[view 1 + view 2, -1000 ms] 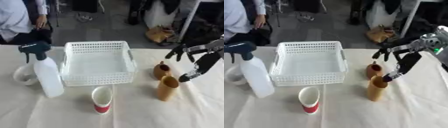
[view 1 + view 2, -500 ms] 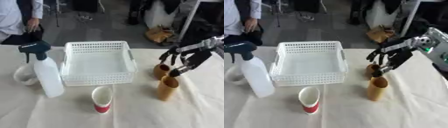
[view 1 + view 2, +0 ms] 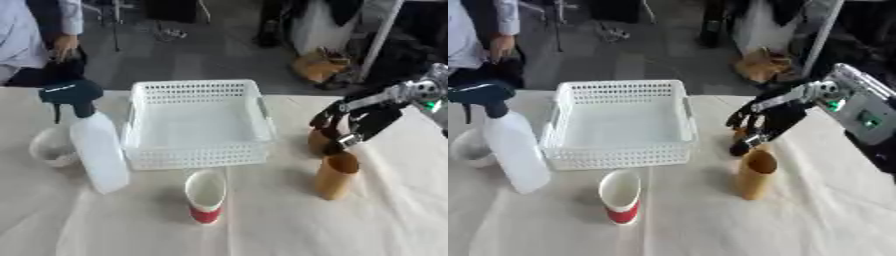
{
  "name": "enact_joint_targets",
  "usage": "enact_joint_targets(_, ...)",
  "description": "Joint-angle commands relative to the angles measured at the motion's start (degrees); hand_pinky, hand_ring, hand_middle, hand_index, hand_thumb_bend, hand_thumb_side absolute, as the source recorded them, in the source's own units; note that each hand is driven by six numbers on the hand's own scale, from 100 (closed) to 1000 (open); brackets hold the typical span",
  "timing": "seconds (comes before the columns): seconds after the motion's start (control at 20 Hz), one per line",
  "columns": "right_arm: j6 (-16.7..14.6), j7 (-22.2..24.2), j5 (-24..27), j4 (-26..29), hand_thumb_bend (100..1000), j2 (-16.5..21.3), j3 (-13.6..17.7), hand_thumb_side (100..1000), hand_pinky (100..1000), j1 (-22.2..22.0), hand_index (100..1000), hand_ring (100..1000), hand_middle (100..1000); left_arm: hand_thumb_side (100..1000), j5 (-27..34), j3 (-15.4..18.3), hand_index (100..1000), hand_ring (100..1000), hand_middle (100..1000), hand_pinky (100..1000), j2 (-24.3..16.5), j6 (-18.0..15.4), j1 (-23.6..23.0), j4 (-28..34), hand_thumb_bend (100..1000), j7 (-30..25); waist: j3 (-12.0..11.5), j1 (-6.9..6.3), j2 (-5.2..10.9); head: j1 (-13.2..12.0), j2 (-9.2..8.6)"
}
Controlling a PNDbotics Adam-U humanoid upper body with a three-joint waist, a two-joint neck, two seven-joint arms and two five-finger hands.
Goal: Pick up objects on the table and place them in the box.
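Note:
A white slatted basket stands at the table's middle. To its right sit two brown cups: a tall one nearer me and a shorter one behind it. My right hand hangs over the shorter cup with its fingers spread and pointing down; it holds nothing. A red and white paper cup stands in front of the basket. A white spray bottle with a dark trigger head stands left of the basket, with a pale bowl beside it. My left hand shows in neither view.
The table is covered with a cream cloth. People and chairs stand beyond the far edge, with a brown bag on the floor.
My right hand has moved left and down from beside the tall brown cup to above the shorter cup near the basket. The cups, basket and bottle stayed put.

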State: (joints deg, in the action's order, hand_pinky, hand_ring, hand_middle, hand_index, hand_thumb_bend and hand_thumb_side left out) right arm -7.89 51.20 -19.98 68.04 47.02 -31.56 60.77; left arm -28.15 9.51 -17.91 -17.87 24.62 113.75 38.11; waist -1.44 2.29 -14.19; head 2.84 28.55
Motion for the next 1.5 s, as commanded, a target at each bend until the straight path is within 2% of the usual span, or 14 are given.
enact_joint_targets(0.05,-1.6,-1.1,-2.7,-0.1,641,1.4,0.8,911,685,0.2,1000,900,933,1000,0.2,0.3,888,945,879,985,-1.0,0.3,0.4,0.8,100,-0.1,0.1,-0.22,1.10,0.2,0.34)
enact_joint_targets(0.35,-5.1,-7.0,-6.5,2.3,669,3.2,0.8,969,865,-1.8,1000,1000,967,1000,0.2,0.4,885,944,875,986,-0.8,0.5,0.2,0.8,100,-0.1,0.3,-0.39,1.07,0.2,0.24)
enact_joint_targets(0.8,-5.4,-9.4,-6.7,3.3,704,4.4,0.9,975,870,-3.8,1000,1000,976,1000,0.3,0.4,882,944,871,986,-0.8,0.6,0.3,0.8,100,-0.2,0.4,-0.56,1.06,0.2,0.08)
enact_joint_targets(0.95,-5.1,-9.5,-7.1,3.0,733,4.5,0.7,878,835,-4.2,1000,993,977,1000,0.4,0.4,878,943,866,992,-0.7,0.5,0.3,0.8,100,-0.4,0.3,-0.61,1.00,0.2,0.07)
enact_joint_targets(1.1,-4.9,-8.6,-7.3,2.0,747,4.3,0.8,834,816,-4.3,1000,989,978,1000,0.6,0.4,876,943,864,994,-0.7,0.5,0.4,0.8,100,-0.5,0.3,-0.65,0.97,0.2,-0.01)
enact_joint_targets(1.15,-4.8,-8.2,-7.3,1.6,770,4.2,0.8,716,779,-4.4,1000,981,979,1000,0.6,0.4,874,942,862,995,-0.7,0.5,0.4,0.8,100,-0.5,0.2,-0.66,0.95,0.2,-0.04)
enact_joint_targets(1.2,-4.7,-7.7,-7.4,1.1,770,4.1,0.8,716,779,-4.4,1000,981,979,1000,0.6,0.4,874,942,862,995,-0.6,0.4,0.4,0.8,100,-0.5,0.2,-0.67,0.94,0.2,-0.07)
enact_joint_targets(1.25,-4.6,-7.1,-7.4,0.8,795,3.9,0.8,606,770,-4.5,1000,979,979,1000,0.7,0.5,872,942,860,997,-0.6,0.4,0.4,0.8,100,-0.5,0.1,-0.69,0.91,0.2,-0.11)
enact_joint_targets(1.3,-4.5,-6.6,-7.5,0.4,795,3.7,0.9,606,770,-4.4,1000,979,979,1000,0.7,0.5,872,942,860,997,-0.6,0.4,0.4,0.8,100,-0.5,0.1,-0.70,0.90,0.3,-0.14)
enact_joint_targets(1.35,-4.4,-6.1,-7.6,0.1,804,3.6,0.9,540,759,-4.4,1000,977,981,1000,0.8,0.5,867,942,857,999,-0.5,0.4,0.4,0.8,100,-0.5,0.1,-0.71,0.88,0.3,-0.20)
enact_joint_targets(1.5,-4.3,-4.9,-8.0,-0.6,802,3.1,1.0,500,742,-4.2,1000,975,983,1000,0.8,0.5,863,941,850,1000,-0.5,0.5,0.4,0.8,100,-0.5,0.1,-0.73,0.84,0.3,-0.29)
